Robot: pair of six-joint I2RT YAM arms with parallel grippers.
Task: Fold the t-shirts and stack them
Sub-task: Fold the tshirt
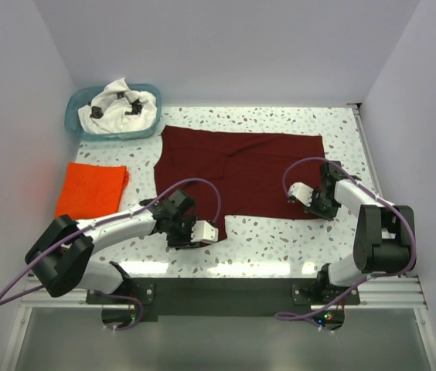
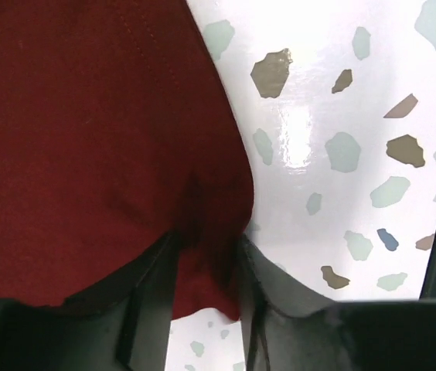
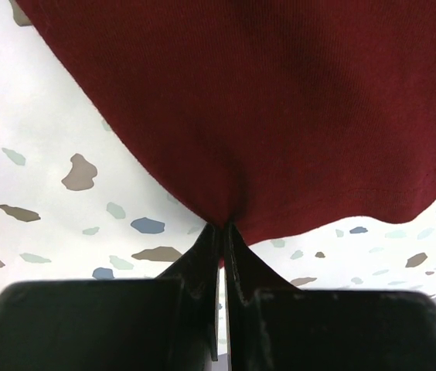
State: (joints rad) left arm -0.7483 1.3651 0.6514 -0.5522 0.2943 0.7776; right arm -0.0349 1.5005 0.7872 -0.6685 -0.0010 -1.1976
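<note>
The dark maroon t-shirt (image 1: 241, 166) lies spread flat in the middle of the table. My left gripper (image 1: 172, 212) is at its near left corner, and in the left wrist view the gripper (image 2: 206, 247) is closing on a bunched fold of the maroon cloth (image 2: 86, 131). My right gripper (image 1: 320, 209) is at the near right corner. In the right wrist view it (image 3: 226, 228) pinches the maroon hem (image 3: 280, 116) with the jaws pressed together. The orange-red t-shirt (image 1: 90, 189) lies folded at the left. The white printed t-shirt (image 1: 119, 104) is crumpled in the basket.
The teal plastic basket (image 1: 75, 124) stands at the back left corner. White walls close in the table on the left, back and right. A speckled table surface (image 1: 280, 239) shows along the near edge between the arms.
</note>
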